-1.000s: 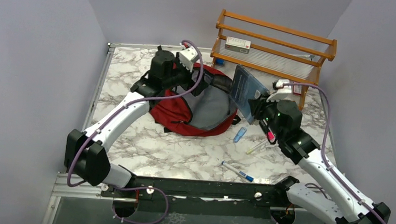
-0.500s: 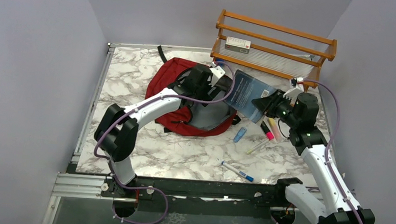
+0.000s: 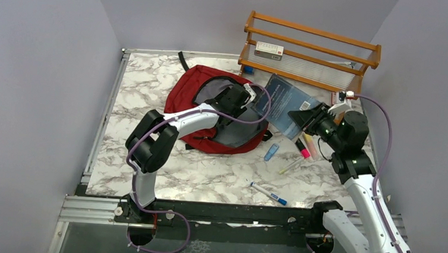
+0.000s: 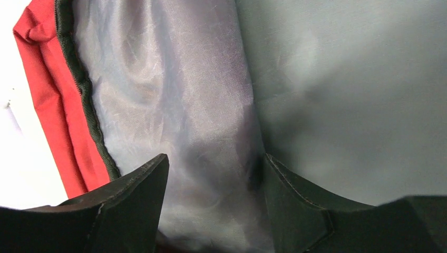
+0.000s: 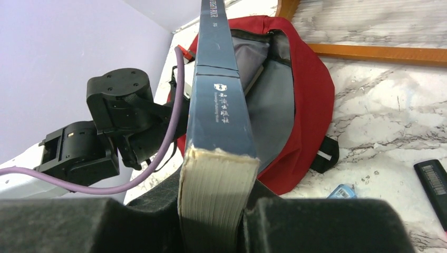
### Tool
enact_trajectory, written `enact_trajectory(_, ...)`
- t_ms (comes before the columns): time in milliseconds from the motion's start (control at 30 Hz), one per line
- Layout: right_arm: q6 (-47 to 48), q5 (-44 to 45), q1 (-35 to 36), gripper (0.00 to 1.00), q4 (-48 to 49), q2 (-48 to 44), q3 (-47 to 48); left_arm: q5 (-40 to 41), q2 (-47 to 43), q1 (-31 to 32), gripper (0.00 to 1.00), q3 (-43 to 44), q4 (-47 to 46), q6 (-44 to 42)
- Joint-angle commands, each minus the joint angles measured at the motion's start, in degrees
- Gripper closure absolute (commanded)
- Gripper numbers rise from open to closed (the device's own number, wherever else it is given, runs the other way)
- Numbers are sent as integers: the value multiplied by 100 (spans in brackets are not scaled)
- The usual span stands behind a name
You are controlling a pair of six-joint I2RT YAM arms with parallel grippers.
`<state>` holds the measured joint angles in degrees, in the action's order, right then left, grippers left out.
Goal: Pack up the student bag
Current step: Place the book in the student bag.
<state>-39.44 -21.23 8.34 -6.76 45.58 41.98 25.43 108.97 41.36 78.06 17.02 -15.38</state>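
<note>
Our left jaws have swung off the far rim of the student bag into its mouth and stand spread over the grey lining. The bag lies by the far edge of the tabletop. Our right jaws pinch the book, which we judge goes in next.

The only print that can partly be read is on the dark blue spine of the book, seen from the right wrist. Midway along it is a small white emblem. Under that is a line of tiny Latin letters, too fine to read, then a row of five white Chinese characters, possibly a publisher's name. Larger white capitals run near the spine's far end, too foreshortened to read. The flat black item at the right edge bears a barcode-like strip. From above, the white box on the wooden rack carries a printed label, too small to read.
</note>
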Motion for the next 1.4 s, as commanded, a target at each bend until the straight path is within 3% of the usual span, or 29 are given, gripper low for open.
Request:
enact_trajectory(0, -216, 179, 1, 99, 228, -157, -36, 518, 85, 30, 39, 217, 47, -53)
enact_trajectory(267, -472, 310, 2, 100, -1, -120, -95, 522, -116, 19, 79, 197, 52, 54)
enact_trajectory(467, -781, -313, 8, 99, 481, 298, -29, 406, -511, 10, 100, 510, 182, 137)
enact_trajectory(633, -1510, -1101, 143, 100, 1207, 1024, -78, 183, -803, -37, 100, 650, 223, 237)
enact_trajectory(800, -1682, -114, 874, 100, 1156, 1571, 117, 41, -1184, -193, 100, 329, -19, 398)
enact_trajectory(933, -2174, 309, 1176, 100, 1688, 2056, 55, -478, -1623, -499, 100, 10, -357, 680)
enact_trajectory(1367, -3136, 666, 1910, 100, 2984, 3855, 969, -1338, -2592, -708, 100, -791, -1090, 894)
